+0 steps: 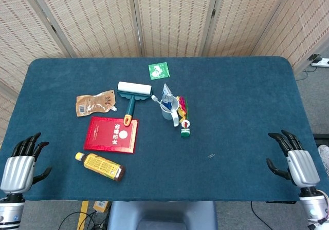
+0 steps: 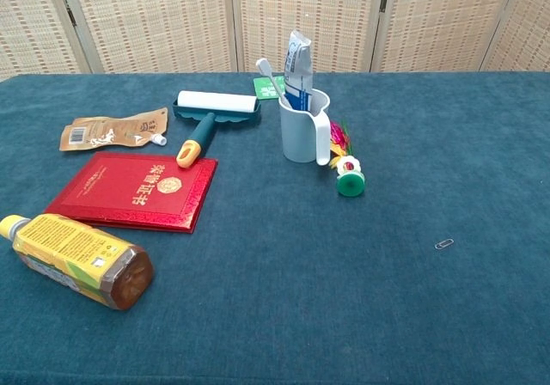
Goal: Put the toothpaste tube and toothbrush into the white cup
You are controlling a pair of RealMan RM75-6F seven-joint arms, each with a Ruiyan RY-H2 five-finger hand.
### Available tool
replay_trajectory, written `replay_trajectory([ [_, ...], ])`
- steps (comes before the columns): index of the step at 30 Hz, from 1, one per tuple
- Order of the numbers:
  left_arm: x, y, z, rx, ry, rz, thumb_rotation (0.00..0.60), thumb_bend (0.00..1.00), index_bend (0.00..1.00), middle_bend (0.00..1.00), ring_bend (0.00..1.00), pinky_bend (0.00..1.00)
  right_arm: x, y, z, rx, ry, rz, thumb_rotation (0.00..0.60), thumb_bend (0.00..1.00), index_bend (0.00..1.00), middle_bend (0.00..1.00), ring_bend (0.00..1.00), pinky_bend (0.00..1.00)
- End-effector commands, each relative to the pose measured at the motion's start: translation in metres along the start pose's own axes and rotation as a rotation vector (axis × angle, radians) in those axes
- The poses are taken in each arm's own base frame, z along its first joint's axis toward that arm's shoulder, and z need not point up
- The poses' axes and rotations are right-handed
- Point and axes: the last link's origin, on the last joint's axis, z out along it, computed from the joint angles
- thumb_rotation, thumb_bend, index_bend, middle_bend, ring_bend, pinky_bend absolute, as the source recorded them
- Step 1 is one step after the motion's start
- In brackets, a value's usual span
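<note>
The white cup [image 2: 300,128] stands upright near the middle of the bench [image 1: 247,96], slightly toward the far edge. The toothpaste tube [image 2: 297,69] and the toothbrush [image 2: 271,77] both stand inside it, leaning against the rim. By this layout the task appears complete.

The left robot hand [image 1: 18,166] hangs at the near left corner, fingers spread, holding nothing. The right robot hand [image 1: 295,162] hangs at the near right corner, fingers likewise apart and empty. Neither appears in the chest view.

Risk: the tube projects well above the rim, so a top-heavy cup could tip if knocked. A green-based flower ornament lies just beside the cup handle.

The red booklet [image 2: 134,190] carries gold characters, too small to read. The label on the yellow bottle [image 2: 77,260] is not legible.
</note>
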Motion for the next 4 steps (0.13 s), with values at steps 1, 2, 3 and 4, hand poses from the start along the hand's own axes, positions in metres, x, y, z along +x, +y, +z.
replay_trajectory([
  [1, 0.0016, 0.0028, 0.0052, 0.012, 0.012, 0.0, 0.6, 0.24, 0.26, 0.11, 0.13, 0.17, 0.0019, 0.0017, -0.0054, -0.006, 0.0, -0.009, 0.6, 0.28, 0.15, 0.17, 0.05, 0.09],
  [2, 0.0019, 0.0045, 0.0068, 0.015, 0.015, 0.0, 0.6, 0.24, 0.26, 0.11, 0.13, 0.17, 0.0023, 0.0019, -0.0066, -0.006, -0.001, -0.015, 0.6, 0.28, 0.14, 0.17, 0.05, 0.09],
  [3, 0.0018, 0.0057, 0.0077, 0.016, 0.016, 0.001, 0.6, 0.24, 0.26, 0.11, 0.13, 0.17, 0.0024, 0.0025, -0.0073, -0.009, -0.004, -0.023, 0.6, 0.28, 0.14, 0.17, 0.04, 0.09],
  [4, 0.0013, 0.0067, 0.0086, 0.018, 0.017, 0.002, 0.6, 0.24, 0.26, 0.11, 0.13, 0.17, 0.0023, 0.0033, -0.0077, -0.012, -0.01, -0.031, 0.6, 0.28, 0.13, 0.16, 0.04, 0.09],
])
